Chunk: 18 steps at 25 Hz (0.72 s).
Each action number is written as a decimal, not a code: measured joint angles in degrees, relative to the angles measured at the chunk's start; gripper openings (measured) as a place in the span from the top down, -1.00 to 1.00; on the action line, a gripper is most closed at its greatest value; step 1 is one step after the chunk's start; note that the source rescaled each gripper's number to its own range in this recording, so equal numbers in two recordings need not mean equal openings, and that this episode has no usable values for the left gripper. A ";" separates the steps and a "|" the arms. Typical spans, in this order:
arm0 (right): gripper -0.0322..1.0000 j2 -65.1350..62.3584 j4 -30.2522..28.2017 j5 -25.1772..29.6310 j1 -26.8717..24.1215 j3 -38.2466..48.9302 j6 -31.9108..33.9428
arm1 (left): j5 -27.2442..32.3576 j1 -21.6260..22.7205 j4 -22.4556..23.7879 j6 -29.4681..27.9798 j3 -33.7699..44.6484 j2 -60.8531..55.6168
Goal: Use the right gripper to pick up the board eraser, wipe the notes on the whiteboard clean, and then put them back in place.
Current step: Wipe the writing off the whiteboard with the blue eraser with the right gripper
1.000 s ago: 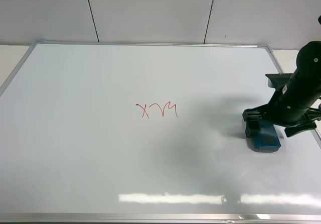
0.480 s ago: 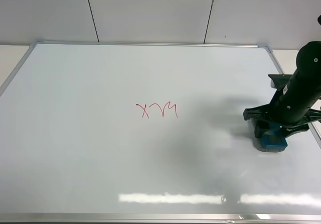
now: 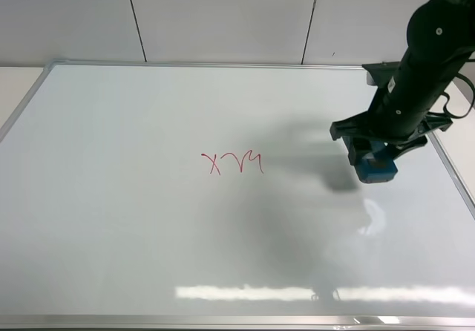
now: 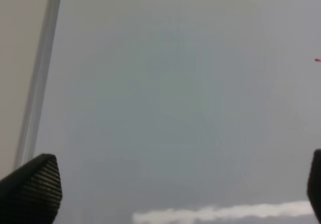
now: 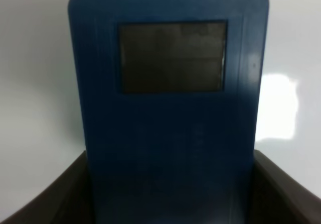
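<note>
Your right tool [image 3: 375, 156] is clamped on the board eraser [image 3: 375, 171], fingers [image 5: 45, 204] on its long sides; it hangs just under the tool, seemingly clear of the whiteboard [image 3: 111, 197]. Notes [image 3: 232, 163] sit well apart from the tool, leftward. Eraser looks light, rigid, smooth-sided: may slip; grip mid-body.

Whiteboard [image 3: 148, 234]: I read glossy white with a thin silver frame and a pale glare streak at 6 o'clock.
Notes [image 3: 232, 163]: thin red scribble.
Board eraser [image 5: 170, 133]: deep blue on my right wrist feed, with a dark grey patch on top.
Right arm [image 3: 415, 86]: dark grey-black.
Left jaws: black, fine woven pattern.
Wall [image 3: 223, 12]: pale grey panels, dark seams.
</note>
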 joint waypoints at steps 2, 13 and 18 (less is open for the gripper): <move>0.92 0.22 0.07 1.24 2.27 -2.82 -0.96 | 0.00 0.00 0.00 0.00 0.00 0.00; 0.92 12.17 2.11 8.80 12.49 -21.28 -9.42 | 0.00 0.00 0.00 0.00 0.00 0.00; 0.92 19.19 2.11 9.07 15.14 -27.06 -12.02 | 0.00 0.00 0.00 0.00 0.00 0.00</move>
